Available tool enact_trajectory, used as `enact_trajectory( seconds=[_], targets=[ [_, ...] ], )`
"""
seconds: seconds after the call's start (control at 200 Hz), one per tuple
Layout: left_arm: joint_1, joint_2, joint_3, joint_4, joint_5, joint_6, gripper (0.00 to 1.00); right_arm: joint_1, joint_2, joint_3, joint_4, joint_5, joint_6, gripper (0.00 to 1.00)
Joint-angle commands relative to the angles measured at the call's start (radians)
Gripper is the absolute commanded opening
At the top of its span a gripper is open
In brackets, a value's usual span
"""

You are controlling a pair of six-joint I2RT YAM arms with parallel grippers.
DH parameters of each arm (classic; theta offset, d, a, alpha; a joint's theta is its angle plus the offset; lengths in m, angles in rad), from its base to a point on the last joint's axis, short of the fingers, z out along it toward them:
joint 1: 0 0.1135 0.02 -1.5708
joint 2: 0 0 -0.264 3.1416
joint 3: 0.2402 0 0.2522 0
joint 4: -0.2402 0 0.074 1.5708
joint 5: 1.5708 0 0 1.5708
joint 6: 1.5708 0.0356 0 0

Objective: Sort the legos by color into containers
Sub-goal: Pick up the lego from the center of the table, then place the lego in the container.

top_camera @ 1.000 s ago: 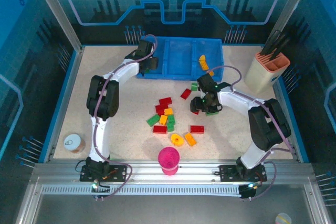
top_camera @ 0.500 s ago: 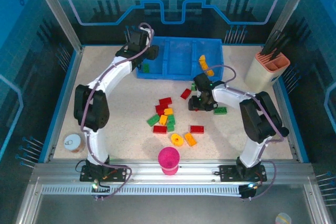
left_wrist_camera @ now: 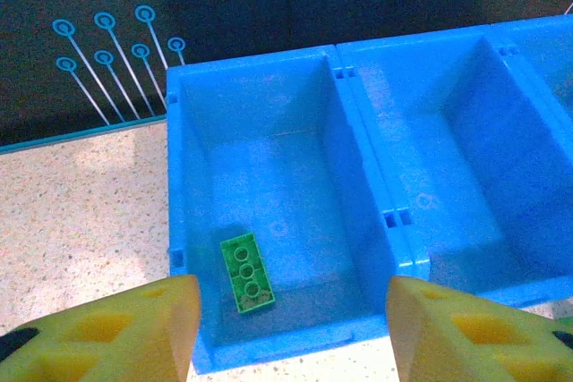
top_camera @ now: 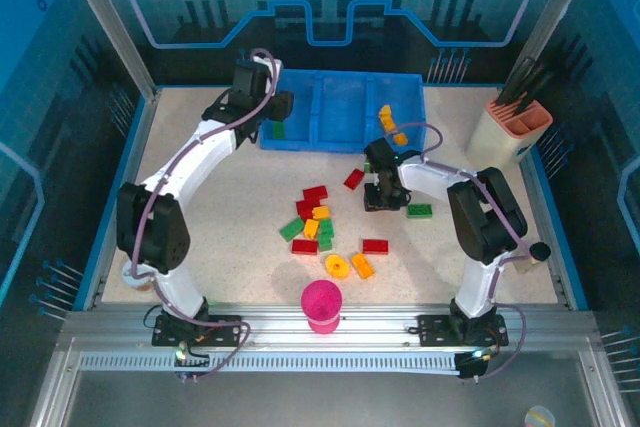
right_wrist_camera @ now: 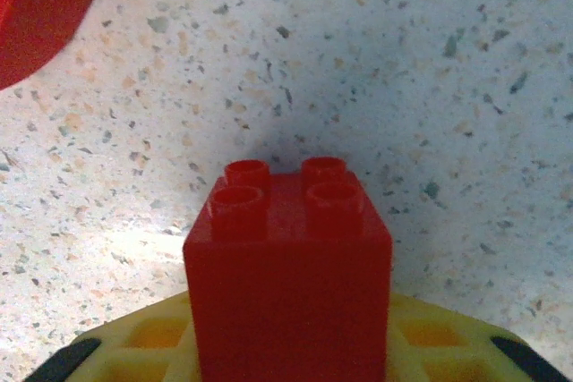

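Green has exactly one brick (left_wrist_camera: 247, 272) home, lying flat in the left compartment (left_wrist_camera: 260, 176) of the tray (top_camera: 343, 146). The right compartment (top_camera: 405, 97) has a couple of yellow/orange bricks (top_camera: 385, 117) in it. The middle compartment (left_wrist_camera: 430, 131) looks bare to me, so no red is sorted yet.

Left hand (left_wrist_camera: 286, 333) hangs high above the left side of that left compartment, fingers spread wide with nothing between them, so it's free to go fetch another one. Right hand (top_camera: 377, 199) is down at the counter (top_camera: 250, 197) between the tray and the pile. In its wrist view it's clamped on a red brick (right_wrist_camera: 286, 266) that sits right between the yellow fingers. The brick looks to be at counter level, not lifted.

The rest of the legos (top_camera: 318, 227) are loose mid-counter: several reds, a few greens and some yellow/orange, including the round yellow one (top_camera: 337, 266). One lone green (top_camera: 420, 211) lies just beside the right hand, and one red (top_camera: 354, 179) lies near the tray.

I'd call this barely started. Three or so are in and roughly a dozen are left. My guess is the held red opens up the middle compartment.
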Motion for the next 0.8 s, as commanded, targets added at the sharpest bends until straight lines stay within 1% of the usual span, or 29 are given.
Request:
enact_trajectory(
  seconds=[0.0, 0.07, 0.23, 0.335, 0.45, 0.52, 0.61, 0.791],
  targets=[
    [-0.004, -0.099, -0.043, -0.057, -0.01, -0.002, 0.58, 0.009, 0.063, 0.01, 0.08, 0.003, -0.052, 0.3],
    [-0.007, -0.161, -0.078, -0.081, 0.001, 0.005, 0.59, 0.01, 0.043, 0.02, 0.06, 0.016, -0.077, 0.27],
    [-0.008, -0.31, -0.143, -0.167, 0.021, 0.016, 0.59, 0.012, -0.027, 0.104, -0.018, 0.059, -0.179, 0.26],
    [-0.008, -0.402, -0.215, -0.203, 0.027, 0.027, 0.61, 0.031, -0.066, 0.193, -0.046, 0.091, -0.291, 0.25],
    [-0.008, -0.465, -0.279, -0.265, 0.047, 0.029, 0.61, 0.048, -0.06, 0.321, -0.068, 0.115, -0.38, 0.25],
    [-0.008, -0.491, -0.317, -0.298, 0.054, 0.029, 0.61, 0.054, -0.043, 0.379, -0.034, 0.105, -0.44, 0.25],
    [-0.009, -0.52, -0.36, -0.33, 0.078, 0.019, 0.61, 0.054, 0.018, 0.487, -0.025, 0.105, -0.482, 0.26],
    [-0.022, -0.566, -0.465, -0.346, 0.142, -0.033, 0.63, 0.05, 0.186, 0.698, 0.005, 0.115, -0.509, 0.26]
  ],
)
